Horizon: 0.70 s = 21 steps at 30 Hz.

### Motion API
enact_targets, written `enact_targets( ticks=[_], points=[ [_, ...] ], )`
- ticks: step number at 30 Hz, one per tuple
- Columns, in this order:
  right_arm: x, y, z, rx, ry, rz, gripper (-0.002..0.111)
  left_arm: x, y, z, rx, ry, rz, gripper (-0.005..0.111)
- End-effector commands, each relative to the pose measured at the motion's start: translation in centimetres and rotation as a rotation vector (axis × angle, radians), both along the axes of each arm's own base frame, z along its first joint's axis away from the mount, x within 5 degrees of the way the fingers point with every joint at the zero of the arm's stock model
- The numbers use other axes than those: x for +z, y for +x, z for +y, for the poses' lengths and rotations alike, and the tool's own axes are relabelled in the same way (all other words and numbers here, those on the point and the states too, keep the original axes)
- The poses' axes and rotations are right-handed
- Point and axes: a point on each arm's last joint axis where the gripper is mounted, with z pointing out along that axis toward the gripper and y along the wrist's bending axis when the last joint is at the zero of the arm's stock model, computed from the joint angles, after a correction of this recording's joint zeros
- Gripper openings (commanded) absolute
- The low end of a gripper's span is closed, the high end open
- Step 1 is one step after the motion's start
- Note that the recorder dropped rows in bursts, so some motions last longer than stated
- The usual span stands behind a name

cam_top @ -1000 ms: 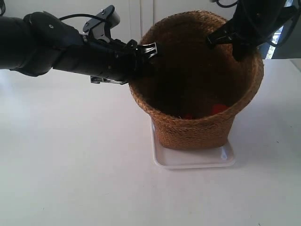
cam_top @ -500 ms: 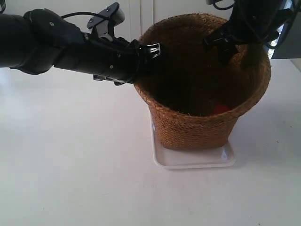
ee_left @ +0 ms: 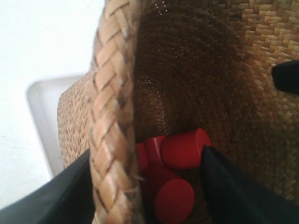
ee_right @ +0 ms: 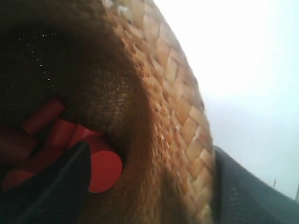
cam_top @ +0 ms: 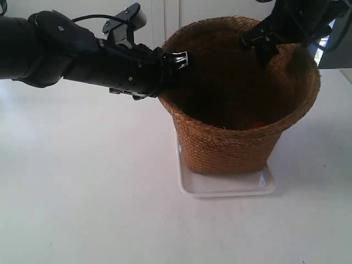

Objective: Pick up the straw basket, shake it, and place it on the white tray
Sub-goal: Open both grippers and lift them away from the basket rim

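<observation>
The straw basket (cam_top: 236,110) is sitting on the white tray (cam_top: 226,184), center-right on the counter (cam_top: 82,209). Both grippers' fingers (ee_left: 60,196) (ee_right: 51,186) are loosely straddling its rim at 9 and 1 o'clock.

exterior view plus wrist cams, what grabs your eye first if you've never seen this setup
A big brown woven straw basket sits on a shallow white plastic tray, with a black gripper straddling its braided rim on each side. Inside, the left wrist view shows a pile of red cylinder blocks at the bottom.

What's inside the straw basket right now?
Red cylinders lie at the bottom of the straw basket; the wrist views show several, but the hands and wall hide part of the pile.
</observation>
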Motion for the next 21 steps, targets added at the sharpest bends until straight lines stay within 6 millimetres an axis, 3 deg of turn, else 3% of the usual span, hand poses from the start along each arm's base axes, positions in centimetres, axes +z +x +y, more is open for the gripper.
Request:
enact_targets(
  ticks=[1,13,21],
  points=[
    [1.6,-0.7,-0.3,-0.012,0.003,-0.062,0.064,0.4,-0.3,-0.2,-0.023,0.007,-0.013,0.065],
    [5.4,-3.2,-0.8,-0.014,0.016,-0.179,0.064,0.4,-0.3,-0.2,-0.025,0.01,-0.015,0.065],
    [6.1,-3.7,-1.0,-0.016,0.017,-0.203,0.064,0.4,-0.2,-0.1,-0.032,0.053,-0.049,0.083]
  ],
)
